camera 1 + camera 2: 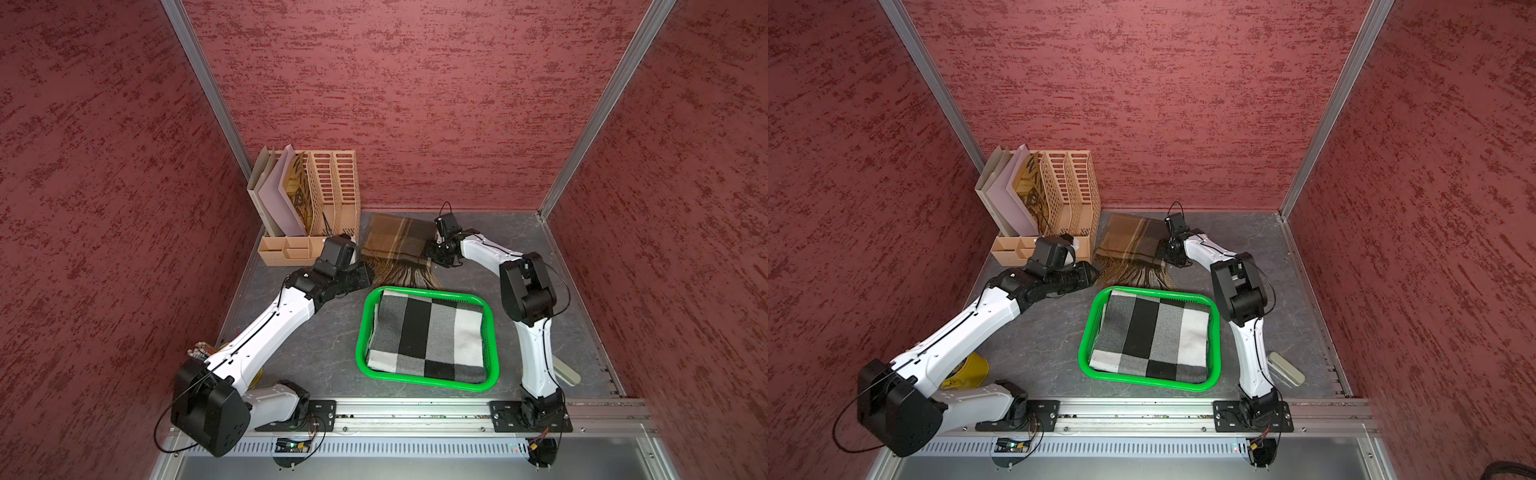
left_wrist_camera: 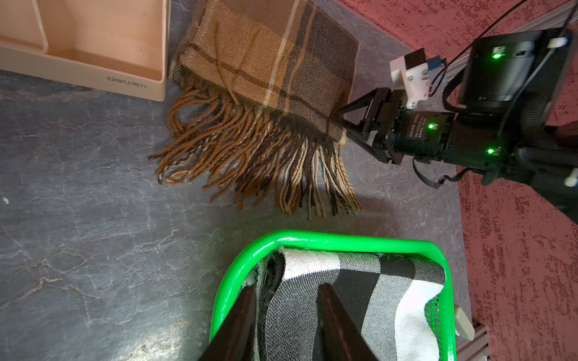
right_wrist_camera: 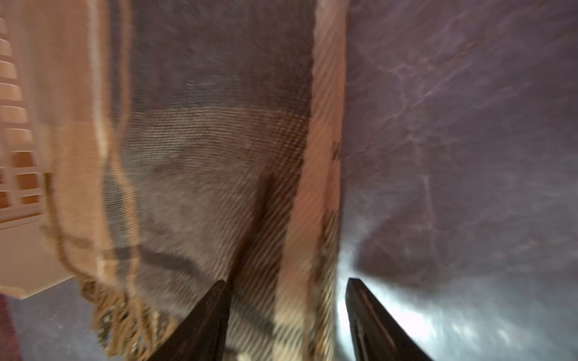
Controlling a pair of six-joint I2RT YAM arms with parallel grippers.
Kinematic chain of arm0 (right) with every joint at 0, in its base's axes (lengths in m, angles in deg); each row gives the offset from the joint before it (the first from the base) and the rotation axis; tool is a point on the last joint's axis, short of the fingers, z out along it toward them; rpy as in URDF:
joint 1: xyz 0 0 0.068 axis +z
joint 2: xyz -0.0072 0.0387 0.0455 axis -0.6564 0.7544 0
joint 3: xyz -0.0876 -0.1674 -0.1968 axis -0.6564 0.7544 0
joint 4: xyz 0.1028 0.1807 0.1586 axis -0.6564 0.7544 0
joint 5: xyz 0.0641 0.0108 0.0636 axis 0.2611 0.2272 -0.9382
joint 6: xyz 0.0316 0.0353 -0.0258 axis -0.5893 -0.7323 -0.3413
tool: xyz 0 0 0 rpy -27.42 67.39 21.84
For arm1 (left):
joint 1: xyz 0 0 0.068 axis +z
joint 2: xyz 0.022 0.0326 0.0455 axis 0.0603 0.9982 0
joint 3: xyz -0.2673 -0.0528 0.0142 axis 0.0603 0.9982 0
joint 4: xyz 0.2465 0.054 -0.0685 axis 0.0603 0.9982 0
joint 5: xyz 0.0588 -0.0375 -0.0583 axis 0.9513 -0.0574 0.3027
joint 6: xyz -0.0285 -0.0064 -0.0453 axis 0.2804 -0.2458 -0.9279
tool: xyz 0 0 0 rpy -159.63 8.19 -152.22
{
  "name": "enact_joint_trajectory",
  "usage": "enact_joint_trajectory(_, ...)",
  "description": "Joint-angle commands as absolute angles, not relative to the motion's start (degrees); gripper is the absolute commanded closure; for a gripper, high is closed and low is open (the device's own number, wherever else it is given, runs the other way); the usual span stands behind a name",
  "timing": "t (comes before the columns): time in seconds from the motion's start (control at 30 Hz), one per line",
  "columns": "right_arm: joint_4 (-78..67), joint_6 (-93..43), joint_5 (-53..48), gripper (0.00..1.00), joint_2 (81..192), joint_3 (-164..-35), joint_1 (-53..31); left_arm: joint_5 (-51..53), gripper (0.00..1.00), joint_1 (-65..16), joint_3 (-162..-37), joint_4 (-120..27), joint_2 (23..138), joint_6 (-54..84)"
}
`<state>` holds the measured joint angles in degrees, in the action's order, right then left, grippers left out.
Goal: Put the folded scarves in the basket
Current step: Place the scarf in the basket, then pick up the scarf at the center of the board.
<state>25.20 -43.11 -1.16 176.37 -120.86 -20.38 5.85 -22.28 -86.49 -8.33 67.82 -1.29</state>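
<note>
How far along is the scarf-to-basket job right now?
Done: a checked scarf lies folded in the green basket. In hand: the right end effector, jaws open, straddles an edge of the brown scarf on the table; the left end effector hovers open near the basket. Left: grip, lift and drop the brown scarf in.

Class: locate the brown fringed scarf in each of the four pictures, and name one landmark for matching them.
Top view: brown scarf on the table, beside the tan organiser.
Top view: same spot, beside the organiser.
Left wrist: beside the organiser's tray, fringe toward the basket; scarf.
Right wrist: close up, blurred, organiser beyond it.
Shared landmark: the organiser.
</note>
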Motion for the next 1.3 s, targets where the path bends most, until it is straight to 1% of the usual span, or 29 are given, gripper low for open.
enact_joint_trajectory(0.0,23.52,-41.99,-1.21,0.37,176.25,-121.53,-20.91,3.98,0.64,-21.35,-84.69,-9.36,64.95,-0.35)
enact_joint_trajectory(0.1,23.52,-42.23,-1.49,0.36,176.94,-121.5,-20.91,4.0,0.63,-20.23,-82.84,-9.65,62.92,0.34)
enact_joint_trajectory(0.17,23.47,-42.34,-2.33,0.36,177.81,-122.02,-20.97,1.12,0.62,-17.18,-81.21,-10.58,61.9,0.12)
enact_joint_trajectory(0.23,23.84,-42.32,-3.21,0.39,179.02,-122.83,-20.92,-4.07,0.61,-12.53,-79.63,-12.19,61.38,-0.99)
enact_joint_trajectory(0.33,24.83,-41.76,-4.26,0.47,180.41,-124.29,-20.97,-7.03,0.61,-8.2,-79.95,-12.0,61.58,-0.56)
enact_joint_trajectory(0.4,25.08,-41.14,-4.38,0.54,180.11,-124.2,-20.92,-7.48,0.61,-7.08,-80.46,-11.85,61.68,-0.01)
enact_joint_trajectory(0.53,26.0,-38.64,-3.44,0.72,177.4,-122.81,-21.08,-8.52,0.61,-6.48,-81.76,-11.84,62.9,0.39)
enact_joint_trajectory(0.77,31.21,-30.77,-1.78,0.99,174.84,-121.74,-22.09,-9.79,0.61,-8.33,-84.47,-12.17,66.54,1.38)
enact_joint_trajectory(1.0,32.54,-23.81,-4.66,1.0,170.83,-117.18,-25.51,-10.87,0.59,-10.58,-88.11,-14.03,71.78,2.7)
enact_joint_trajectory(1.17,35.76,-16.26,-4.63,1.0,168.5,-114.36,-27.48,-11.53,0.56,-12.28,-91.18,-18.25,79.6,1.33)
enact_joint_trajectory(1.27,35.92,-14.43,-4.63,1.0,166.79,-112.02,-29.24,-9.48,0.55,-14.18,-94.57,-20.28,85.03,1.96)
